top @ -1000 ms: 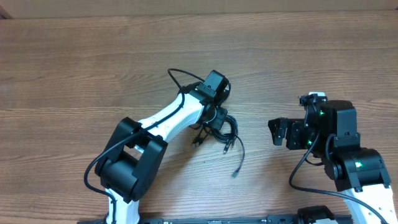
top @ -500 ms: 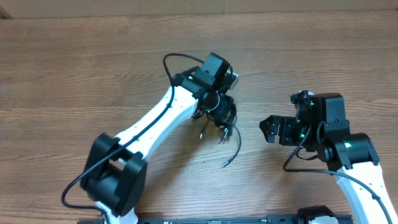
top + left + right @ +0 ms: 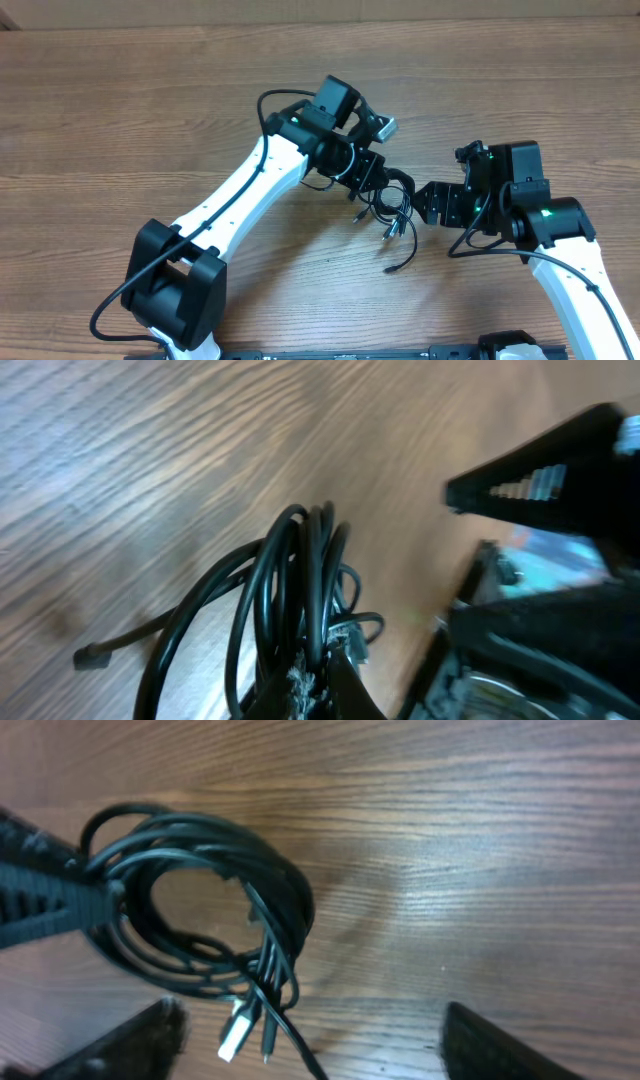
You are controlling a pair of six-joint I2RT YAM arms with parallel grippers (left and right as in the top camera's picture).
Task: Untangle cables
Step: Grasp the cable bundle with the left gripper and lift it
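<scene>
Nearest, in the right wrist view, the right gripper point(image 3: 310, 1045) has its two fingers spread at the lower corners, gripping nothing. Beyond them, at upper left, one coiled bundle of cables point(image 3: 200, 860) hangs pinched in the left gripper point(image 3: 45, 910), with one silver plug point(image 3: 232, 1038) dangling. The overhead view shows both arms, and one loose end point(image 3: 400, 262) hanging above the table point(image 3: 120, 100) at lower centre.

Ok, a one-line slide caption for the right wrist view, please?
Left gripper grips the bundled cables, plug ends dangling over the wooden table, framed by the open right gripper.
</scene>
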